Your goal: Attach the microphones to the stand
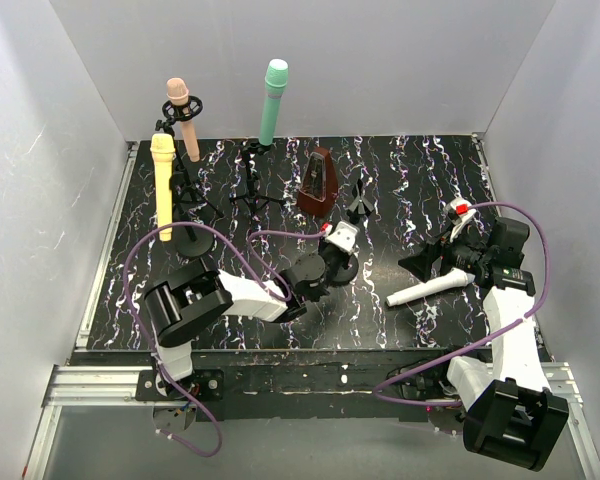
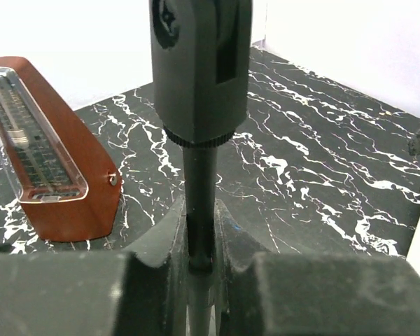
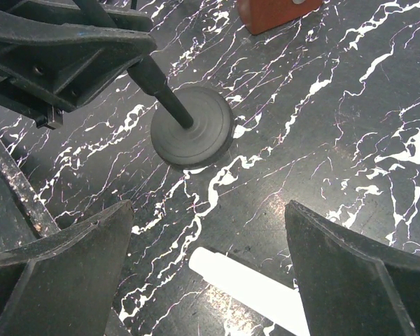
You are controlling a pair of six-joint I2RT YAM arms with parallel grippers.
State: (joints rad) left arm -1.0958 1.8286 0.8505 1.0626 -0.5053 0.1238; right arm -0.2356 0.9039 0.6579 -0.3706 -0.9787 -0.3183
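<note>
The white microphone lies on the marbled table at the right; its handle end shows in the right wrist view. My right gripper hovers over that end, jaws wide open and empty. My left gripper is shut on the thin pole of a black stand with a round base; its empty clip head rises above my fingers. The peach-pink microphone, the pale yellow one and the teal-green one stand upright in stands at the back left.
A brown metronome stands mid-table just behind the left gripper, close on the left in the left wrist view. A small black tripod stands beside it. White walls enclose the table on three sides.
</note>
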